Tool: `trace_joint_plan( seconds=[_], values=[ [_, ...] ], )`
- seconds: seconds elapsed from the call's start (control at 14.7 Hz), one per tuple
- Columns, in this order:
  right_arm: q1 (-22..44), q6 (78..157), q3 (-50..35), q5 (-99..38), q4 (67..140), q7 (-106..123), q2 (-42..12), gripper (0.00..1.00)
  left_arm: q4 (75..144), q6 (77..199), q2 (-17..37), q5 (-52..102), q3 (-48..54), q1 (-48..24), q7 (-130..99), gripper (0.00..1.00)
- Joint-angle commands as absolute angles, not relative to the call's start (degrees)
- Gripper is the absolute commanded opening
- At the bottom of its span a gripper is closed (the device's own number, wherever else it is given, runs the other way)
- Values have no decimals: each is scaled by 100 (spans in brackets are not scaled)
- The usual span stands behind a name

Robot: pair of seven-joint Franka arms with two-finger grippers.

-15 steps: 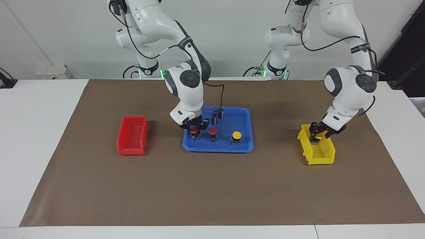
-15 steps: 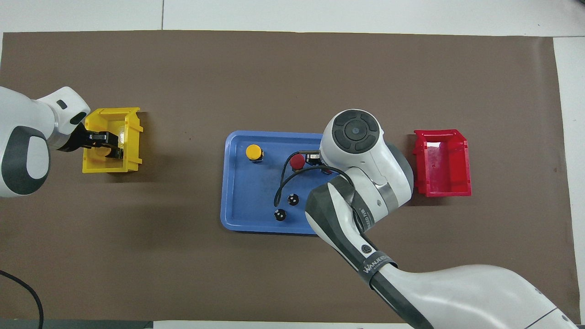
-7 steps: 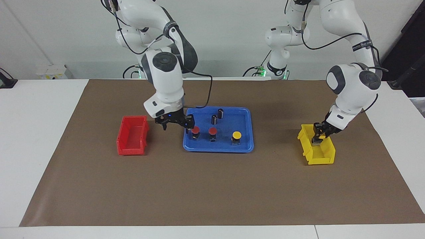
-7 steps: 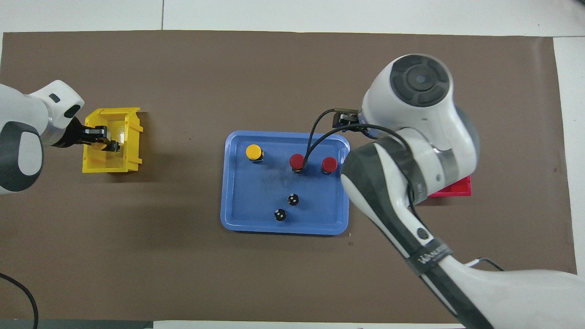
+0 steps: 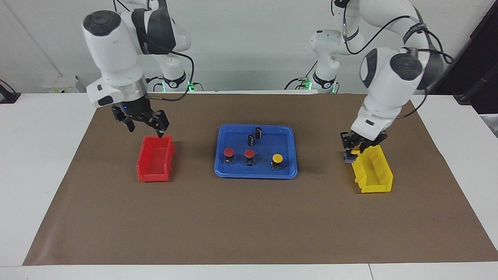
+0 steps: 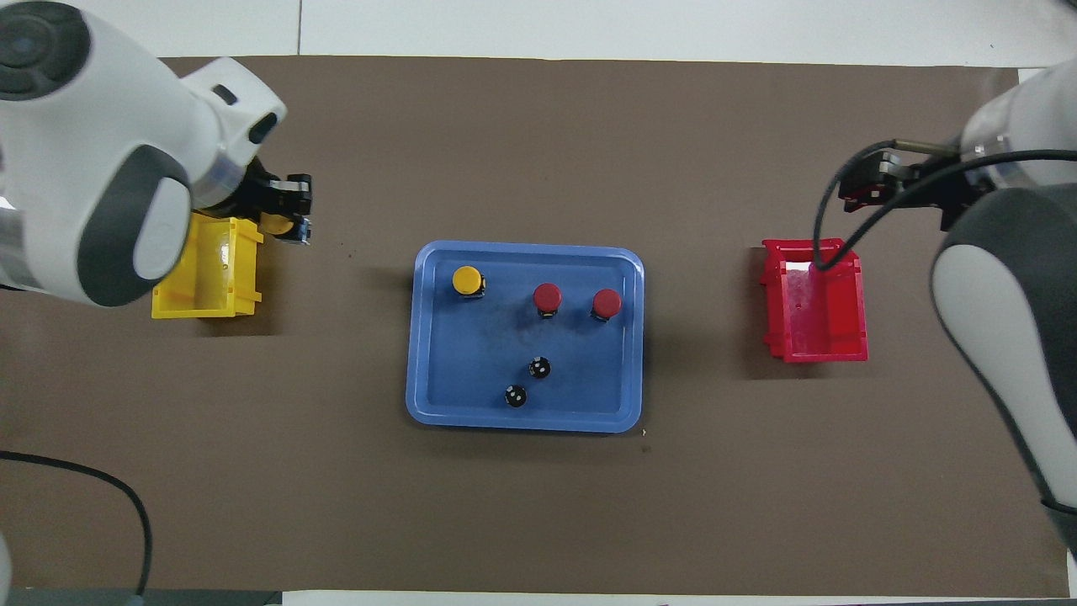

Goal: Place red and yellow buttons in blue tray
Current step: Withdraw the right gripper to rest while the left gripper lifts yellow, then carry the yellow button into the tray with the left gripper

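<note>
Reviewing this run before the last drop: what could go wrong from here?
1. The left gripper carries the last yellow button in the air beside the yellow bin; a slip would drop it short of the blue tray.
2. Landing beside the yellow button already in the tray, it could knock that one over.
</note>
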State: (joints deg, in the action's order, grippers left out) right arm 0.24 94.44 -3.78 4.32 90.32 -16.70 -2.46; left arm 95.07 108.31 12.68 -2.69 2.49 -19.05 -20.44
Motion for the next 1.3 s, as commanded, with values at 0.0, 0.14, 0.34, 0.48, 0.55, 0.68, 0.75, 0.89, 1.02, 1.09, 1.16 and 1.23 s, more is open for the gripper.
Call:
trace_joint_plan(
  seconds=[0.0,0.14,0.34,0.48,0.55,0.68,0.75,0.89,1.02,1.09,1.16,1.23],
  values=[
    [-403,8687,-448,396,8615,-838,-123,100,10615,11705,923,34,176,-2187,-2276,2],
    [-597,8491,-422,404,8665,-476,-53,100,10854,12031,923,193,184,-2381,-2460,2],
    [-852,8359,-378,404,8912,148,149,100,10916,12067,940,448,176,-2671,-2531,2],
    [-905,8428,-378,387,9043,150,176,100,11073,12146,940,475,176,-2917,-2837,2],
    [-862,8490,-378,387,9053,123,176,100,11135,12190,940,475,176,-3005,-2891,2],
    [-870,8630,-378,387,9044,132,167,100,11345,12252,914,475,176,-3137,-2962,2],
    [-870,8631,-378,387,9044,141,167,100,11512,12365,862,475,176,-3146,-2962,2],
    [-870,8622,-378,387,9035,141,167,100,11750,12699,800,475,176,-3146,-2962,2],
    [-861,8640,-378,387,9026,123,158,100,11821,12779,809,475,176,-3146,-2962,4],
    [-870,8709,-378,387,9026,132,158,100,11882,12832,809,475,176,-3155,-2962,9],
    [-870,8719,-387,387,9018,141,158,100,11900,12876,800,475,176,-3181,-2962,12],
    [-861,8710,-387,387,9026,141,158,100,11900,12876,800,475,176,-3173,-2945,27]
  ],
)
